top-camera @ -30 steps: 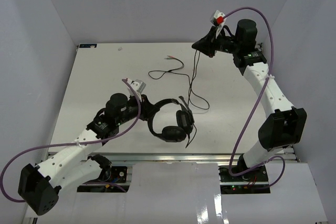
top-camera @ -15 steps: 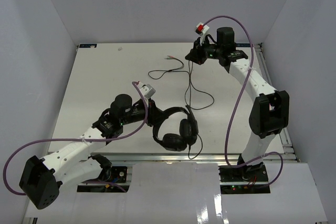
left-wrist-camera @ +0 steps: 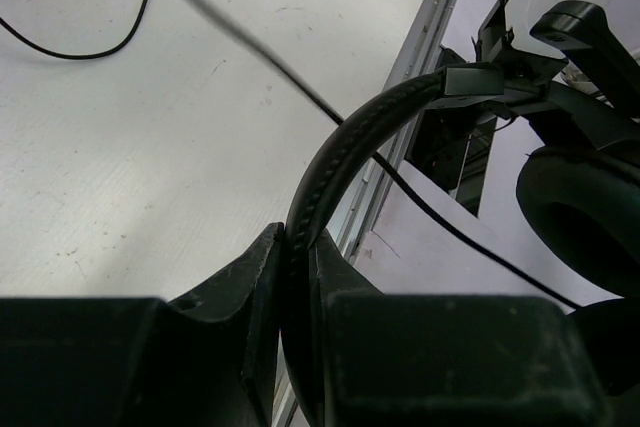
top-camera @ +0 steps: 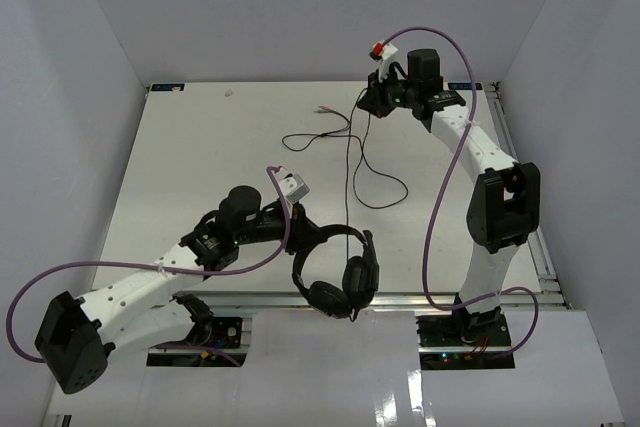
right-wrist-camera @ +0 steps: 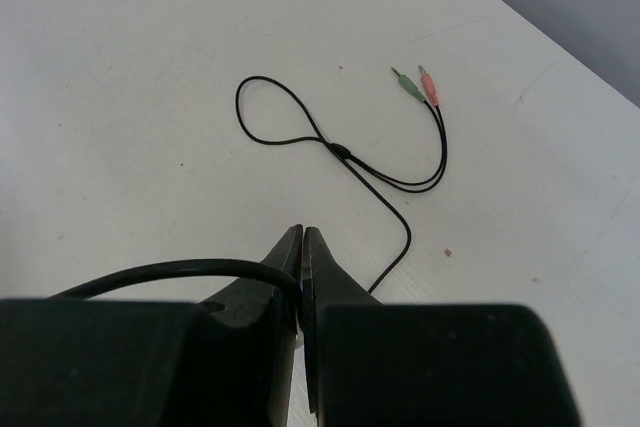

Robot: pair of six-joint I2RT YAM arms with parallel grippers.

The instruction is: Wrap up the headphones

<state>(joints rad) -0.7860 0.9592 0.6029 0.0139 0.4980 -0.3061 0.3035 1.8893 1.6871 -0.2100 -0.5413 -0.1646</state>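
1. Black headphones (top-camera: 335, 272) hung at the near edge of the worktop (top-camera: 200, 147). Their headband (left-wrist-camera: 345, 147) was pinched in the left claw (left-wrist-camera: 290, 277), with the jaws pressed tight onto the band.
2. At the far side, the right claw (right-wrist-camera: 302, 247) was clamped on the thin cable (right-wrist-camera: 170, 269), which ran from there down toward the headphones.
3. Step in hand, as I judged it: the cable was drawn out between the two arms, ready for a first turn. No loop lay round the headband yet.
4. The next move would call for the right arm to carry the cable round the headphones while the left held them steady. It would need enough tension to stop the slack on the worktop snagging.
5. Only the top view showed both arms and the whole cable run, with both grips small but visible.
6. The left wrist view showed the band seated between the jaws, with an earcup (left-wrist-camera: 580, 217) beyond. The headphones probably hung clear of the worktop, though that was hard to tell.
7. The right wrist view showed the green and pink plugs (right-wrist-camera: 420, 85) lying free beside a loop.
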